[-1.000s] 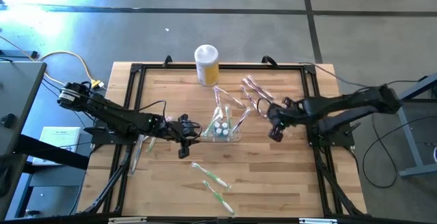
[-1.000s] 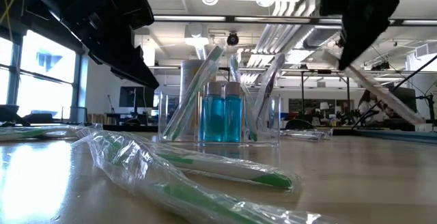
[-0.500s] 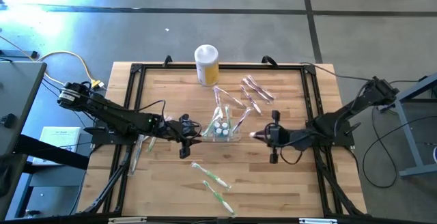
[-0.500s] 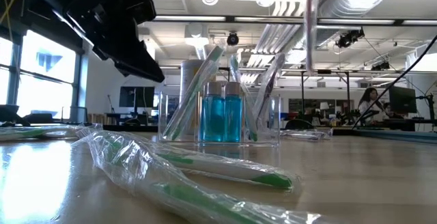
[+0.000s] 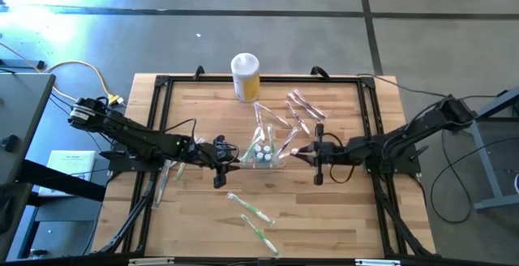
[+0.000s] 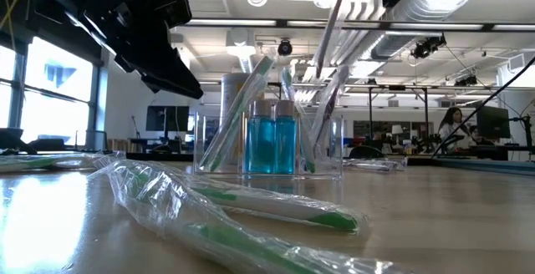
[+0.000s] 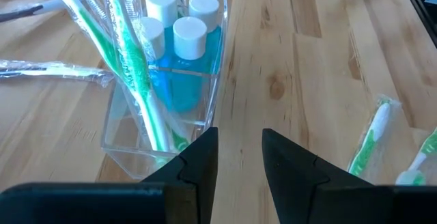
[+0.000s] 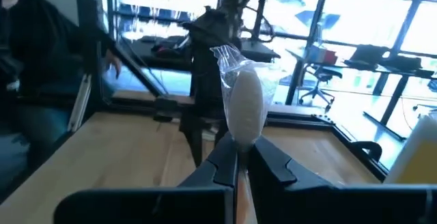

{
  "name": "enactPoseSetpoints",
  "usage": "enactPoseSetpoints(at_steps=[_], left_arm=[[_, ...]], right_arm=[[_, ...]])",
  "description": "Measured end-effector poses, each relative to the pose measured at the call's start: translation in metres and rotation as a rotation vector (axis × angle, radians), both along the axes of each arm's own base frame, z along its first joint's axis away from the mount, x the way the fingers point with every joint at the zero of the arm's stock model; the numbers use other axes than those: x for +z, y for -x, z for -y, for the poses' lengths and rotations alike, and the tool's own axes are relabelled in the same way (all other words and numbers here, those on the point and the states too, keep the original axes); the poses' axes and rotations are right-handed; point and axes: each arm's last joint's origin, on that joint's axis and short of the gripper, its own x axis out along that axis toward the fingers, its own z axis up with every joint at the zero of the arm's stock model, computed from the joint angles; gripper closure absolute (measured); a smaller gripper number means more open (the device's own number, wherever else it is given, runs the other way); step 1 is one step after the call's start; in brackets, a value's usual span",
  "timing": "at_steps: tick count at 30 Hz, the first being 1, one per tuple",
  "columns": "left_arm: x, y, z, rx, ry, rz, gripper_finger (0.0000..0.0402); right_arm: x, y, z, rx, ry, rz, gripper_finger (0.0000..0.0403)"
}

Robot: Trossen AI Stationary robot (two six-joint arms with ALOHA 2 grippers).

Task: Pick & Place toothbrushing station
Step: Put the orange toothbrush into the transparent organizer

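Note:
The see-through holder (image 5: 263, 162) stands on its base at the table's middle. It holds several blue bottles with white caps (image 7: 179, 39) and wrapped green toothbrushes (image 7: 133, 74); it also shows in the low view (image 6: 334, 153). My left gripper (image 5: 220, 157) is part open, slanting down, at the holder's left end (image 7: 123, 145). My right gripper (image 5: 312, 154) is just right of the holder, shut on a plastic-wrapped toothbrush (image 8: 242, 108). The brush slants above the holder in the low view (image 6: 330, 32). My left gripper's fingertips (image 7: 201, 157) stand at the holder's left corner; I cannot tell whether they touch it. My right gripper pinches the wrapped toothbrush between its two fingers, just behind the wrapped end (image 8: 240, 136) that sticks out past them. The fingers come level from the table's right. The brush is lifted clear and slants over the holder.
A yellow canister with a white lid (image 5: 246, 75) stands at the far edge. Wrapped pink toothbrushes (image 5: 302, 108) lie behind the holder on the right. Wrapped green ones (image 5: 251, 213) lie near the front edge (image 6: 251, 211). A person (image 8: 27, 80) is beyond the table.
My right gripper has carried the wrapped toothbrush from beside the pink pile toward the table's left, up to the holder. The brush has turned to slant toward the holder.

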Motion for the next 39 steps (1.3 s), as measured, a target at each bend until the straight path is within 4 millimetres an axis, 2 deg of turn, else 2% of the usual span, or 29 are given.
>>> enactPoseSetpoints(at_steps=[6, 13, 23, 30, 39], left_arm=[[0.000, 0.000, 0.000, 0.000, 0.000, 0.000, 0.0291], [0.000, 0.000, 0.000, 0.000, 0.000, 0.000, 0.0291], [0.000, 0.000, 0.000, 0.000, 0.000, 0.000, 0.0291], [0.000, 0.000, 0.000, 0.000, 0.000, 0.000, 0.0291], [0.000, 0.000, 0.000, -0.001, 0.001, 0.000, 0.0291]], right_arm=[[-0.025, 0.008, 0.018, -0.033, -0.085, 0.036, 0.0394], [-0.035, 0.011, 0.023, -0.041, -0.126, 0.015, 0.0394], [-0.066, -0.009, 0.019, -0.081, -0.114, -0.039, 0.0394], [-0.078, -0.018, 0.021, -0.095, -0.122, -0.029, 0.0392], [-0.089, -0.023, 0.036, -0.157, -0.200, -0.074, 0.0342]])
